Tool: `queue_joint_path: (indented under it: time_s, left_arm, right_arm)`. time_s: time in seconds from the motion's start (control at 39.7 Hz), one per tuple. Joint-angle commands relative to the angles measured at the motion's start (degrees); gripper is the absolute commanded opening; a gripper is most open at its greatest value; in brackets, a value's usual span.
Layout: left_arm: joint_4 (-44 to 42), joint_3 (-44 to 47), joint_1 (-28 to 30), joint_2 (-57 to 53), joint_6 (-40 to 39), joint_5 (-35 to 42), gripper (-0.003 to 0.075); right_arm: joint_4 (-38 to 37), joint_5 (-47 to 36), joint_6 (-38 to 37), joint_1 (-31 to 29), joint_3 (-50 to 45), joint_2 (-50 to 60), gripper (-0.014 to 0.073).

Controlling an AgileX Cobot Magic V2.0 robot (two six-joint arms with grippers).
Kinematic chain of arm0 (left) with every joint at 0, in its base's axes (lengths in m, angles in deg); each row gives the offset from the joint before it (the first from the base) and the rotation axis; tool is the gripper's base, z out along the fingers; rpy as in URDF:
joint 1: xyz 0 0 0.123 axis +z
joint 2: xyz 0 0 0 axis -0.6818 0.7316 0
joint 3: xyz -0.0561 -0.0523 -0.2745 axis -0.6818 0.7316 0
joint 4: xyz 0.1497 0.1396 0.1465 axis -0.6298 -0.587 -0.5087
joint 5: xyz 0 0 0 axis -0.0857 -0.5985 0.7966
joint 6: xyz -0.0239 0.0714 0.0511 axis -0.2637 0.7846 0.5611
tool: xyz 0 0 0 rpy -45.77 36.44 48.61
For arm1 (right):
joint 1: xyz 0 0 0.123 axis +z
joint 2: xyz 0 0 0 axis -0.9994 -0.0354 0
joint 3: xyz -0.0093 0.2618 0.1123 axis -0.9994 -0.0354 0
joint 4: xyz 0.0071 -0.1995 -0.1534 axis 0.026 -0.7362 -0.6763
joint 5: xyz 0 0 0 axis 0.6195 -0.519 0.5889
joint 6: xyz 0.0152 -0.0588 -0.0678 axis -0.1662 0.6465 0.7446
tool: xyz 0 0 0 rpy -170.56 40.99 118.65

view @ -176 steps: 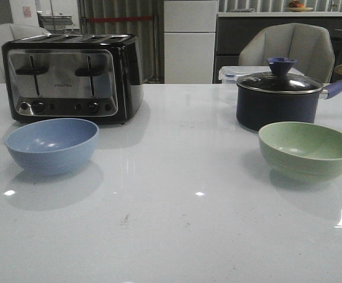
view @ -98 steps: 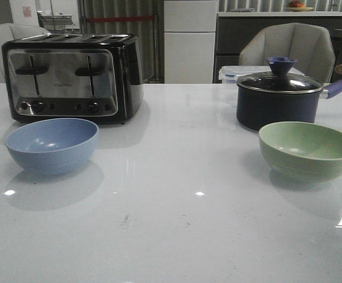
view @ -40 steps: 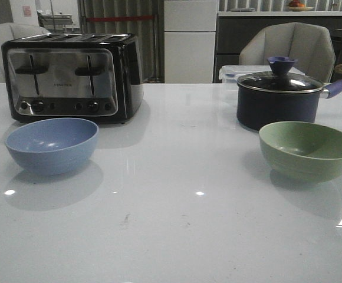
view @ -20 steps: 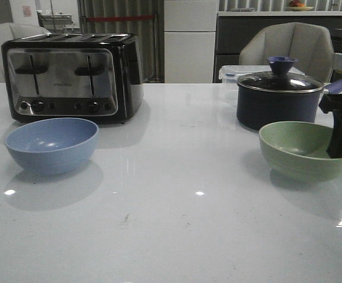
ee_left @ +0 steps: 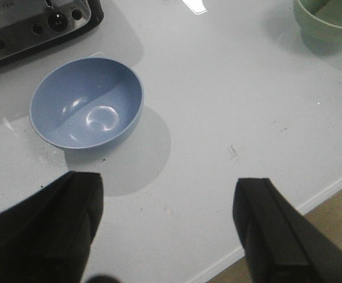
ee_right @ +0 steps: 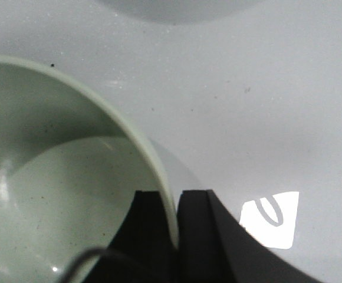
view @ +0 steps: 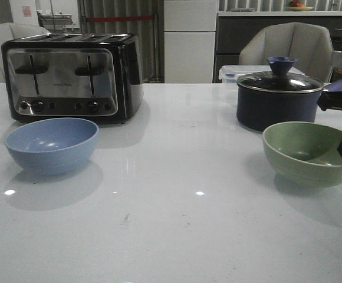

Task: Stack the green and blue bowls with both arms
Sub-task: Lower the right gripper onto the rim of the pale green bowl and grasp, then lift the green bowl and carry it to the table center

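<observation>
**Green bowl gripped, stacking not yet begun**

The right gripper [ee_right: 176, 227] has its fingers pinched on the green bowl's [view: 310, 152] rim at 3 o'clock on the table [view: 177, 177]. The blue bowl [view: 51, 144] sits untouched at 9 o'clock, well apart. Lifting and nesting remain. Only the right wrist view shows the pinch; only the left wrist view shows the left gripper [ee_left: 165, 230], fingers spread, holding nothing.

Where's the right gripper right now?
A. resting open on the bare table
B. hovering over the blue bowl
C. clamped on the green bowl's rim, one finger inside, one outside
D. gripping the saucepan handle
C: in the right wrist view the right gripper has its fingers straddling the rim of the green bowl, closed tight against the wall on either side.
</observation>
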Motion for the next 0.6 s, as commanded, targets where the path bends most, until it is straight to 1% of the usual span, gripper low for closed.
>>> queue_joint_path:
  time_s: [0.0,0.1,0.25,0.4,0.58]
  left_arm:
    - [0.6,-1.8,-0.5,-0.1,0.0,4.3,0.051]
    - [0.6,-1.8,-0.5,-0.1,0.0,4.3,0.051]
    - [0.6,-1.8,-0.5,-0.1,0.0,4.3,0.051]
    - [0.6,-1.8,-0.5,-0.1,0.0,4.3,0.051]
    - [0.6,-1.8,-0.5,-0.1,0.0,4.3,0.051]
  right_arm:
    - [0.8,0.5,2.1,1.7,2.2,6.1,0.0086]
    - [0.8,4.0,3.8,5.0,5.1,8.1,0.0086]
    - [0.8,9.1,3.8,12.8,11.4,7.7,0.0086]
    - [0.8,7.7,3.8,21.3,14.3,6.5,0.0086]
    - [0.8,5.9,3.7,27.4,14.4,3.5,0.0086]
